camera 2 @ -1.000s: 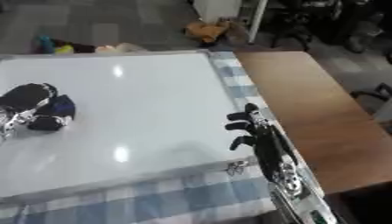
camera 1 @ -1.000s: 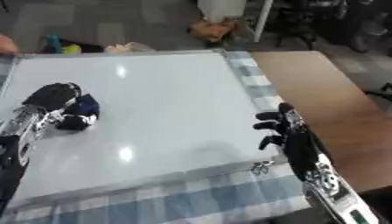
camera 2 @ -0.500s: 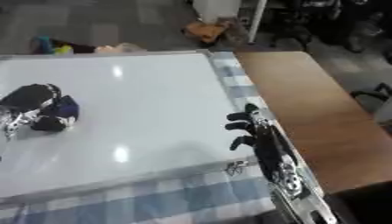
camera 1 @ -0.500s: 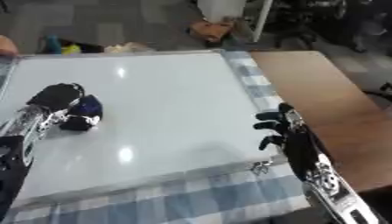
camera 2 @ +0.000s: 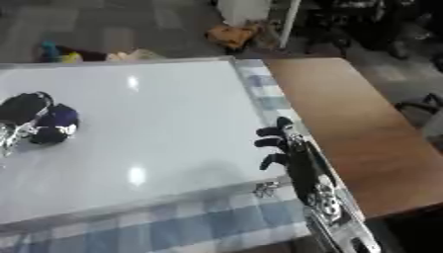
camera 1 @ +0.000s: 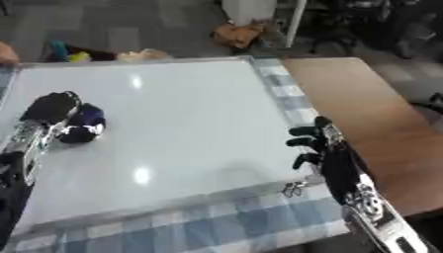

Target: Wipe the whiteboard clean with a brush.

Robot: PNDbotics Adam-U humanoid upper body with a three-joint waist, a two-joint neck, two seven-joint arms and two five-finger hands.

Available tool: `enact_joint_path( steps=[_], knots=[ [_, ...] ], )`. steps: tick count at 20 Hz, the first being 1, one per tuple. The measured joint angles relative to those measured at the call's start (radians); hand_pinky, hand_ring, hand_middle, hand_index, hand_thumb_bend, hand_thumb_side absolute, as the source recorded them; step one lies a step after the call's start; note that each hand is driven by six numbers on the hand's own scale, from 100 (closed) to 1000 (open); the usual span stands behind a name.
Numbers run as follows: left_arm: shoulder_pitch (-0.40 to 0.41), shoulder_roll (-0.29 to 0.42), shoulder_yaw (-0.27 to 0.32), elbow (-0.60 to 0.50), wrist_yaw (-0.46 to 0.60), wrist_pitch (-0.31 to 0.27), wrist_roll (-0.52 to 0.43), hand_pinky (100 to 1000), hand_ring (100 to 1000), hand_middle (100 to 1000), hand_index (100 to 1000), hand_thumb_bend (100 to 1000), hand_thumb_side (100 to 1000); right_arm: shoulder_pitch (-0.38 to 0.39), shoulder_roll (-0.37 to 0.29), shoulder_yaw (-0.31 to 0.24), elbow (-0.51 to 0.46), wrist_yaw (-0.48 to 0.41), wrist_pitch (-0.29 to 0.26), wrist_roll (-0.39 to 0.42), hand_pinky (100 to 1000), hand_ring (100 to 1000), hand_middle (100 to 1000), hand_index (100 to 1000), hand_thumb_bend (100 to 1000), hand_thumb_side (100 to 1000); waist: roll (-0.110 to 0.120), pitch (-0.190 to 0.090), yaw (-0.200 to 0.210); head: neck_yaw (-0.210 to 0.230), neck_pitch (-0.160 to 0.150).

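The whiteboard (camera 1: 190,118) lies flat on a checked cloth and shows no marks, only light glare. On its left part sits a dark blue brush (camera 1: 84,127), and my left hand (camera 1: 52,109) has its fingers curled over it. My right hand (camera 1: 322,148) hovers at the board's right edge, near the front corner. Its fingers are bent inward and hold nothing.
A blue and white checked cloth (camera 1: 216,222) runs under the board along the front and right. A brown wooden table (camera 1: 372,108) lies to the right. A small metal clip (camera 1: 292,188) sits at the board's front right corner. Clutter lies on the floor beyond the board.
My left hand and the brush have shifted slightly on the board's left part. The right hand has stayed where it was.
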Motion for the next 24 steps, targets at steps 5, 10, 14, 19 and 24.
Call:
enact_joint_path(
  steps=[5, 10, 14, 19, 24],
  knots=[
    [-0.001, 0.024, 0.021, 0.019, 0.010, 0.033, 0.016, 573, 566, 498, 276, 833, 619, 0.000, 0.000, 0.000, 0.000, 0.001, 0.000, 0.000, 380, 691, 707, 660, 100, 1000, 0.002, 0.000, 0.001, 0.000, 0.000],
    [0.001, 0.057, 0.045, 0.038, 0.032, 0.076, 0.037, 556, 546, 479, 276, 854, 596, 0.000, 0.000, 0.000, 0.000, 0.003, 0.000, 0.000, 380, 691, 707, 661, 100, 1000, 0.003, 0.002, 0.003, -0.001, 0.000],
    [0.006, 0.070, 0.051, 0.041, 0.051, 0.094, 0.045, 546, 534, 469, 277, 882, 566, 0.000, 0.000, 0.000, 0.000, 0.004, 0.000, 0.000, 380, 692, 708, 661, 100, 1000, 0.006, 0.003, 0.006, -0.001, 0.000],
    [0.007, 0.075, 0.051, 0.041, 0.070, 0.097, 0.043, 532, 518, 457, 278, 924, 537, 0.000, 0.000, 0.000, 0.000, 0.005, 0.000, 0.000, 380, 692, 708, 661, 100, 1000, 0.006, 0.003, 0.005, -0.001, 0.000],
    [0.007, 0.075, 0.050, 0.041, 0.072, 0.089, 0.034, 502, 477, 413, 283, 933, 457, 0.000, 0.000, 0.000, 0.000, 0.005, 0.000, 0.000, 380, 692, 708, 661, 100, 1000, 0.005, 0.003, 0.004, -0.001, 0.000]
  ],
)
